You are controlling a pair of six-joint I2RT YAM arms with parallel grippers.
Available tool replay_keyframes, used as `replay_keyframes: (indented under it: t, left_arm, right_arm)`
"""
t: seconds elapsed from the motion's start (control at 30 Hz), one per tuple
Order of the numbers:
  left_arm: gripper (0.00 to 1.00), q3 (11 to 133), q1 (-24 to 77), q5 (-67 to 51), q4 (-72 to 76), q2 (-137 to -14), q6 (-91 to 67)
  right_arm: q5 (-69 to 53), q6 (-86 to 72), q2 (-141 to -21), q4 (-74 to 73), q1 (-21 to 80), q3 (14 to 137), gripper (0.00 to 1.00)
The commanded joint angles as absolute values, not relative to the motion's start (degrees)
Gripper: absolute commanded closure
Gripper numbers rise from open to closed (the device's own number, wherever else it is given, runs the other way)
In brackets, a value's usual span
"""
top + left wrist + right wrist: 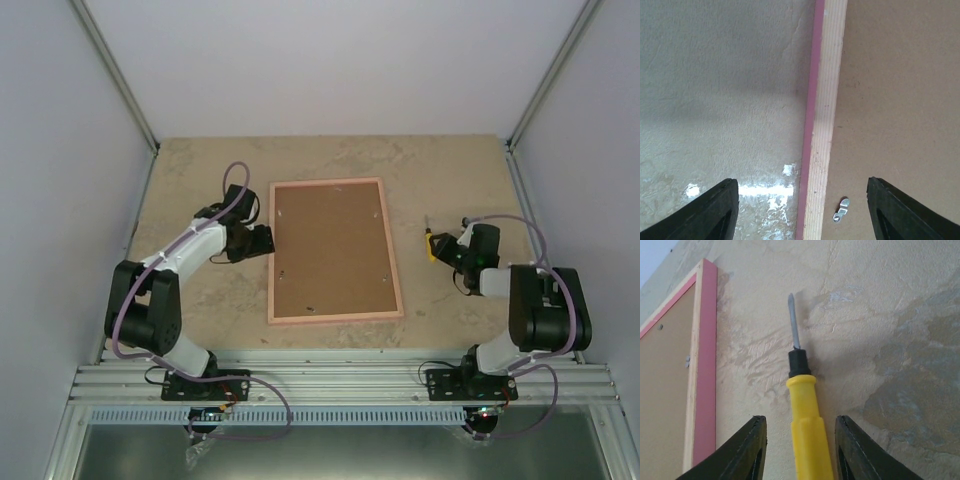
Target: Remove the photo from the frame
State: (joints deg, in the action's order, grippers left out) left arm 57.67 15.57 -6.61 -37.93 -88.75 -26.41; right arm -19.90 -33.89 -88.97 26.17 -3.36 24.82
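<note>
Left gripper [801, 184] wide over frame [822, 100] edge; right gripper [800, 418] around screwdriver [807, 440], can't tell if clamped. Loose grip, your tip could skate off clip [841, 209].

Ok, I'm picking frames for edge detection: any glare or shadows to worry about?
Left wrist: white glare patches on the table beside the frame, a soft shadow band above them. Right wrist: the screwdriver throws a faint shadow by its tip. Top external: even light, no glare.
</note>
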Motion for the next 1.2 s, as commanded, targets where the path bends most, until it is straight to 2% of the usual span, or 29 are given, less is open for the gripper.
replay_keyframes:
  t: [0.0, 0.33, 0.5, 0.67, 0.93, 1.17]
  left_arm:
    - [0.27, 56.32, 15.29, -8.19, -37.64, -87.84, -26.62]
    - [0.27, 53.14, 15.59, -12.13, -38.15, -88.85, -26.25]
    - [0.33, 52.27, 17.96, -12.11, -38.34, -89.58, -26.75]
    - [0.34, 50.66, 20.76, -11.65, -37.62, -90.10, -28.23]
    - [0.34, 51.04, 21.74, -14.12, -35.41, -92.52, -29.32]
    - [0.35, 54.51, 21.80, -20.69, -31.50, -96.58, -30.77]
  right_arm:
    - [-19.60, -32.67, -85.62, 22.57, -3.69, 24.86, 0.60]
    - [-17.38, -29.04, -74.16, 5.31, 2.03, 27.13, 0.45]
    - [-18.54, -28.51, -72.67, -0.68, 7.40, 27.71, 0.38]
    - [-20.19, -28.43, -74.19, -3.42, 13.22, 28.08, 0.32]
    - [-24.04, -29.34, -81.30, -1.22, 17.98, 31.11, 0.26]
    - [-28.03, -30.61, -87.51, 3.50, 18.02, 34.91, 0.26]
